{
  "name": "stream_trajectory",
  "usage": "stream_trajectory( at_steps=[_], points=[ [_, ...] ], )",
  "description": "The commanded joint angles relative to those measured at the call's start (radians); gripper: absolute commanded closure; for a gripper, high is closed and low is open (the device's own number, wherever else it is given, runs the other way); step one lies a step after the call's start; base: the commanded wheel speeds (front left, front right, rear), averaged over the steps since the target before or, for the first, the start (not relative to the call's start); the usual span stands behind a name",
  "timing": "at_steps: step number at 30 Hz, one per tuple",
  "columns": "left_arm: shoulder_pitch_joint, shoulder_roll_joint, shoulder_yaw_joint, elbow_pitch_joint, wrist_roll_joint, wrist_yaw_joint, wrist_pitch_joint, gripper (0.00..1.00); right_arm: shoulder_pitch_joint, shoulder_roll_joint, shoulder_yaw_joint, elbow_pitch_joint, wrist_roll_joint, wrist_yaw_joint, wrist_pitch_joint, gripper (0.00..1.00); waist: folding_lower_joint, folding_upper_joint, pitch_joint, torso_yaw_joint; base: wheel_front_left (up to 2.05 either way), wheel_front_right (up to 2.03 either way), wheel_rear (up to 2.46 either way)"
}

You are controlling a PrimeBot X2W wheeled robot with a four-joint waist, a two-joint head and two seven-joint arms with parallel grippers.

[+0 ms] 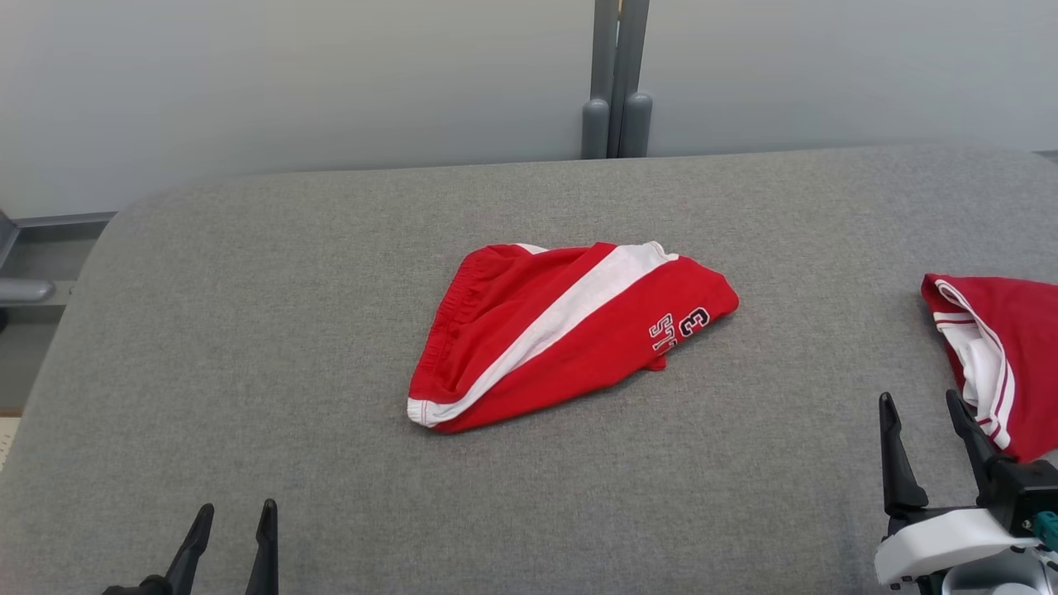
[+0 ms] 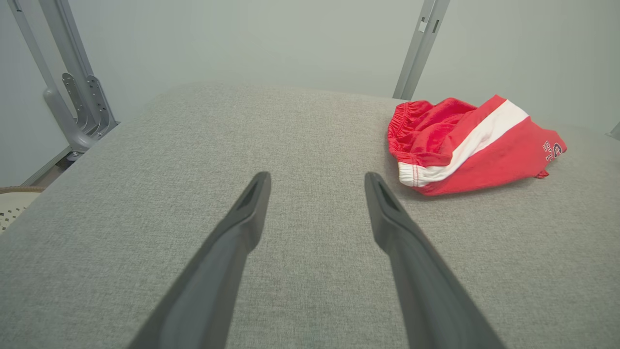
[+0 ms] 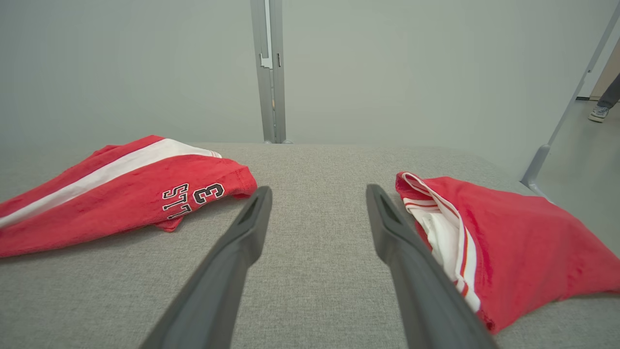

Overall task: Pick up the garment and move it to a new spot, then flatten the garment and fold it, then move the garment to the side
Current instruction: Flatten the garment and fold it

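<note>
Red white-striped cloth shorts (image 1: pixel 570 330), crumpled on grey fabric desk (image 1: pixel 248 330)
Left gripper (image 1: pixel 237 506), right gripper (image 1: pixel 919 397): jaws apart, empty; right risks snagging neighbouring red garment (image 1: pixel 1012 347) instead

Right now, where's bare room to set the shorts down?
Free: grey pad left of the striped shorts, ahead of the left hand; also the gap between shorts and second red garment. Crowded: right edge, right hand beside that garment.
</note>
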Motion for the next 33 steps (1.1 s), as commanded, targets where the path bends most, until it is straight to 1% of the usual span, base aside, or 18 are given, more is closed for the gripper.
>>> stream_trajectory(
  at_steps=[1, 10, 13, 14, 16, 17, 19, 21, 23, 25, 27, 30, 33],
  points=[
    [0.002, 0.0, 0.006, 0.0, 0.01, -0.005, -0.003, 0.0, -0.007, 0.0, -0.002, 0.003, 0.001, -0.001, 0.0, 0.0, 0.0, -0.0001, 0.0, 0.0, 0.0, 0.0, 0.0],
    [-0.011, -0.01, 0.006, 0.0, 0.004, -0.008, -0.003, 0.0, -0.021, 0.005, 0.014, 0.03, 0.026, 0.0, 0.0, 0.0, 0.0, -0.0001, 0.002, 0.004, 0.0, 0.0, 0.0],
    [-0.03, -0.007, -0.017, 0.012, -0.019, -0.008, 0.001, 0.0, -0.069, -0.012, 0.056, 0.073, 0.049, 0.0, 0.0, 0.0, 0.0, -0.0001, 0.024, 0.004, 0.0, 0.0, 0.0],
    [-0.049, -0.005, -0.028, 0.015, -0.031, -0.008, 0.018, 0.0, -0.1, -0.02, 0.076, 0.093, 0.062, -0.001, 0.002, 0.0, 0.0, -0.0001, 0.035, 0.004, 0.0, 0.0, 0.0],
    [-0.088, -0.005, -0.06, 0.008, -0.071, -0.008, 0.08, 0.0, -0.179, -0.046, 0.129, 0.123, 0.088, 0.0, 0.054, 0.0, 0.0, -0.0001, 0.064, 0.006, 0.0, 0.0, 0.0],
    [-0.088, -0.005, -0.06, 0.008, -0.071, -0.008, 0.08, 0.0, -0.179, -0.046, 0.129, 0.123, 0.088, 0.0, 0.054, 0.0, 0.0, -0.0001, 0.064, 0.006, 0.0, 0.0, 0.0],
    [-0.139, -0.014, -0.073, -0.001, -0.114, -0.007, 0.158, 0.0, -0.279, -0.079, 0.175, 0.146, 0.116, -0.001, 0.135, 0.0, 0.0, -0.0001, 0.095, 0.01, 0.0, 0.0, 0.0],
    [-0.201, -0.034, -0.1, -0.016, -0.158, -0.005, 0.259, 0.0, -0.38, -0.118, 0.234, 0.168, 0.157, -0.001, 0.243, 0.0, 0.0, -0.0001, 0.129, 0.021, 0.0, 0.0, 0.0],
    [-0.263, -0.054, -0.119, -0.029, -0.202, 0.008, 0.367, 0.0, -0.491, -0.163, 0.289, 0.193, 0.185, -0.001, 0.369, 0.0, 0.0, -0.0001, 0.165, 0.032, 0.0, 0.0, 0.0],
    [-0.324, -0.07, -0.142, -0.04, -0.227, 0.02, 0.463, 0.0, -0.6, -0.197, 0.356, 0.216, 0.233, -0.001, 0.491, 0.0, 0.0, -0.0001, 0.202, 0.045, 0.0, 0.0, 0.0],
    [-0.378, -0.084, -0.167, -0.046, -0.241, 0.025, 0.533, 0.0, -0.698, -0.23, 0.41, 0.245, 0.281, 0.0, 0.595, 0.0, 0.0, -0.0001, 0.238, 0.058, 0.0, 0.0, 0.0],
    [-0.442, -0.083, -0.198, -0.046, -0.241, 0.031, 0.617, 0.0, -0.822, -0.27, 0.477, 0.301, 0.349, -0.001, 0.708, 0.0, 0.0, -0.0001, 0.287, 0.078, 0.0, 0.0, 0.0],
    [-0.491, -0.088, -0.224, -0.046, -0.246, 0.034, 0.679, 0.0, -0.914, -0.302, 0.539, 0.363, 0.383, -0.001, 0.769, 0.0, 0.0, -0.0001, 0.33, 0.102, 0.0, 0.0, 0.0]
  ],
)
